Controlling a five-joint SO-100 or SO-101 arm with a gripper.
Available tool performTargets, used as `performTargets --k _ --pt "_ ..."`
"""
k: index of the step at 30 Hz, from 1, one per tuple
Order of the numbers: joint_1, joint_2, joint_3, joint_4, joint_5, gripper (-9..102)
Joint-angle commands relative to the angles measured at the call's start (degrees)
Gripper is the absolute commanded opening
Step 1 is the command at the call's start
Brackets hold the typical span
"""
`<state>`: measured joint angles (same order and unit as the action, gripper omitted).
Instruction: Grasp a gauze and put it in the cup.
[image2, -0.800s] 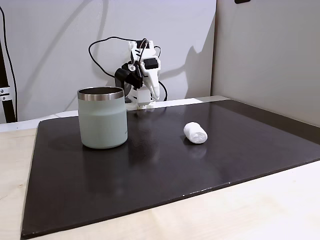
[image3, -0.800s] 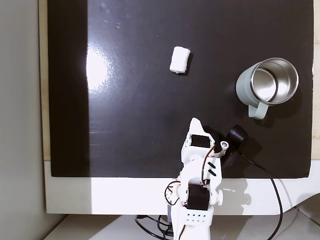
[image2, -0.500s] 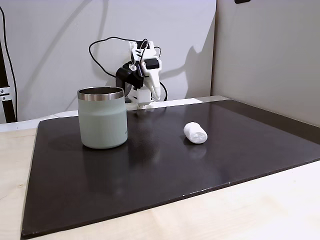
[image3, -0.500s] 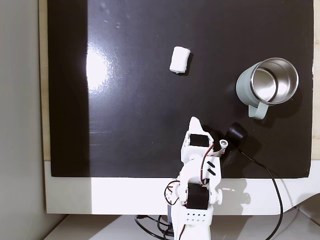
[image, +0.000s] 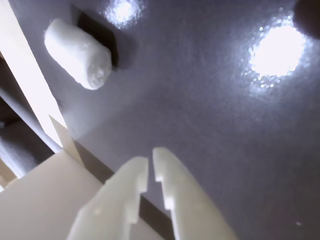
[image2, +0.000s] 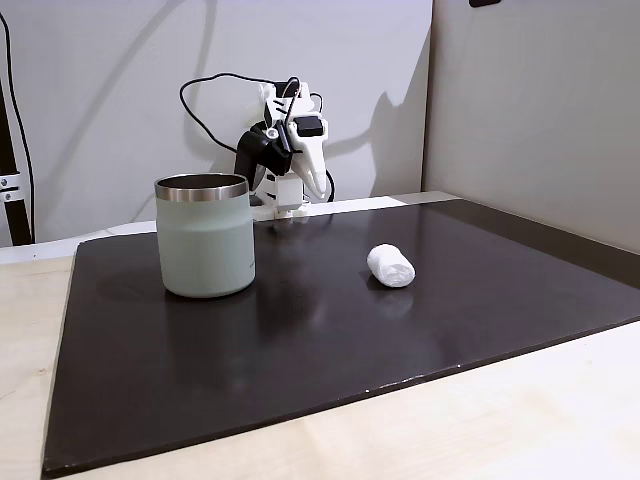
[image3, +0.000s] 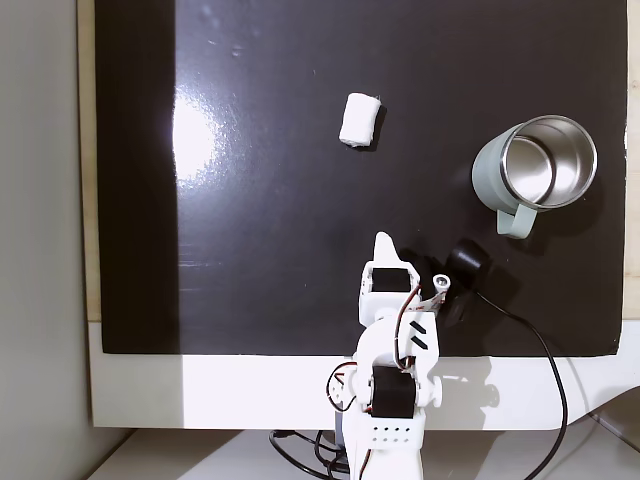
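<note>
Black glossy mat (image3: 250, 200) w/ glare on pale table (image2: 520, 420); pincer (image: 150, 170) nearly together, empty.

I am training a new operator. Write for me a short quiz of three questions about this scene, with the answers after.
1. True or false: the gauze already lies inside the cup.
2. In the top-down fixed view, the cup stands on which side of the gauze: (a) left, (b) right?
3. Fill in: in the wrist view, the fingers of the claw stand nearly ___ and hold nothing.

Key
1. False; it lies on the dark mat, apart from the cup.
2. (b) right.
3. Together.
</note>
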<state>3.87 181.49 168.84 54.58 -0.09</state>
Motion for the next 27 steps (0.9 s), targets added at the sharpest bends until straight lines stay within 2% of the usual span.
performTargets --k 1,12,27 --pt "0.8 0.6 -2.8 0.2 -1.9 0" --pt "0.4 -5.0 -21.4 9.8 -4.4 0" --pt "-3.1 -35.9 -54.1 12.5 8.6 0"
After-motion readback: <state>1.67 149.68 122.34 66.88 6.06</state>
